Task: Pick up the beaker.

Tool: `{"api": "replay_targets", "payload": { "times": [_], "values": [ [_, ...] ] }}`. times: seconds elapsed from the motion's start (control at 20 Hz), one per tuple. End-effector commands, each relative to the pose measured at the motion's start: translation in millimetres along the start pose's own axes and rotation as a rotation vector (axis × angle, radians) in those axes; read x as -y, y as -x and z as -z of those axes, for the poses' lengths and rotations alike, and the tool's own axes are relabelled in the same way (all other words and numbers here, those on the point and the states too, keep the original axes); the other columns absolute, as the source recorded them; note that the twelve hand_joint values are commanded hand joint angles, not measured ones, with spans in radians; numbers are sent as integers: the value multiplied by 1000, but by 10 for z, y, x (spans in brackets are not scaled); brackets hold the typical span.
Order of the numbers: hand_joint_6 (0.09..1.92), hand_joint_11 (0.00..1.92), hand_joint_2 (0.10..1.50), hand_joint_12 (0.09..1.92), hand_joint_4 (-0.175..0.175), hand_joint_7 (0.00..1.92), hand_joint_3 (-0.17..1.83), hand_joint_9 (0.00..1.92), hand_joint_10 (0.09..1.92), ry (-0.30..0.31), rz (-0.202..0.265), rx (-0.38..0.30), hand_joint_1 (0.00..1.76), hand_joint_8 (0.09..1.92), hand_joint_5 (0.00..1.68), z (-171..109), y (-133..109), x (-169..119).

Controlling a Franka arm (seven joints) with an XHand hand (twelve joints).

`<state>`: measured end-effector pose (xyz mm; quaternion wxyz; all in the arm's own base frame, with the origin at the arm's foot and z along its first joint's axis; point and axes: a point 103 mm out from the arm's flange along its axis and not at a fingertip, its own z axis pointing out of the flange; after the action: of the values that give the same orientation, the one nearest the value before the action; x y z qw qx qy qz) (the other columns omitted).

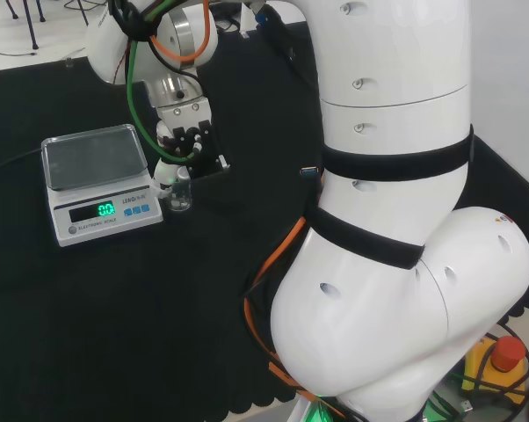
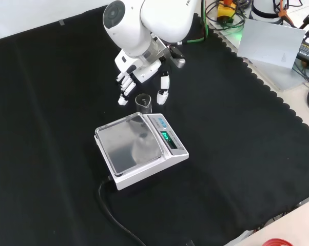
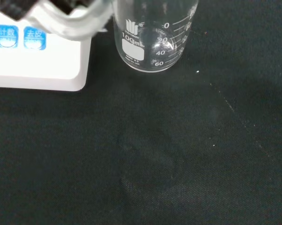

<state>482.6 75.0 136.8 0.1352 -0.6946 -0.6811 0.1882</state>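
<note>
Fingers straight and holding nothing, my hand hangs at the beaker's twelve o'clock in the front view. Up close, the wrist view shows its printed scale, beside the scale's white corner.

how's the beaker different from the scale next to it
The beaker is clear glass, while the scale is opaque white with a grey metal pan. The beaker is a small upright cylinder; the scale is a much wider, low, boxy slab. The beaker has printed measuring marks; the scale has a lit green display, blue buttons and a black cable. Both stand side by side on the black cloth.
</note>
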Motion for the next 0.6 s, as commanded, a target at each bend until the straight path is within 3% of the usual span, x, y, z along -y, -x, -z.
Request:
{"api": "replay_targets", "payload": {
  "times": [0.05,0.25,0.6],
  "values": [
    [87,187,608,1438,-72,231,380,441,812,-25,3,-2,900,735,333,-74,23,-96],
    [87,203,592,1430,-73,233,415,445,811,-45,5,-2,906,735,334,-130,50,-160],
    [87,245,586,1420,-74,259,442,473,811,-27,5,-23,931,743,345,-164,107,-232]
  ]
}}
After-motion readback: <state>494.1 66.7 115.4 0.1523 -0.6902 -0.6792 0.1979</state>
